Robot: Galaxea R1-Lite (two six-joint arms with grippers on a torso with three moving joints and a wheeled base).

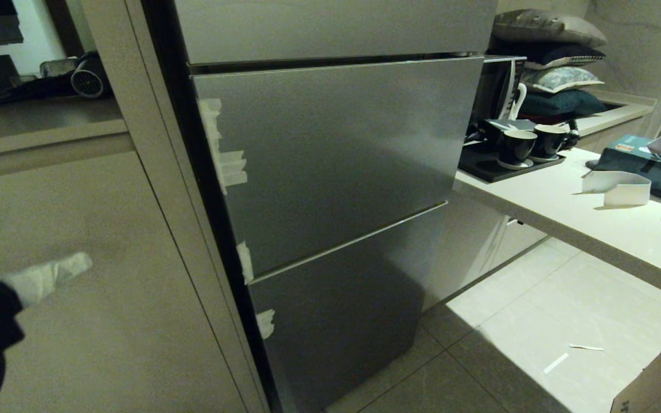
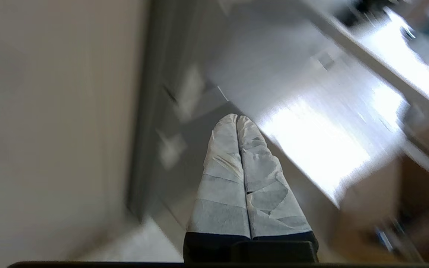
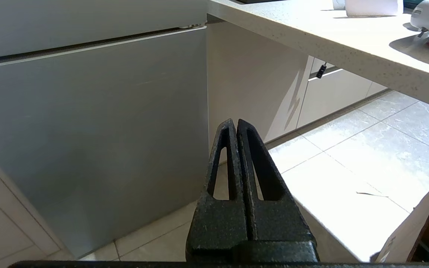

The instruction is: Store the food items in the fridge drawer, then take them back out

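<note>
The brushed grey steel fridge front (image 1: 330, 172) fills the middle of the head view, its stacked drawer panels all shut — neither the clear drawer bin nor the orange-brown fruit shows in any view, so what the fridge holds cannot be told. White tape scraps (image 1: 228, 163) cling along its left edge.

At the lower left edge of the frame the left gripper (image 1: 86, 261) pokes in, its white-wrapped fingers (image 2: 233, 163) pressed together and empty, in front of the beige cabinet panel (image 1: 78, 321).

The right gripper (image 3: 236, 124) shows only in its wrist view — black fingers closed on nothing, low before the bottom drawer panel.

At the right, the pale stone bench (image 1: 566, 201) carries two dark cups (image 1: 531, 146) on a black tray, and stacked cushions (image 1: 554, 57) sit at the upper right.
</note>
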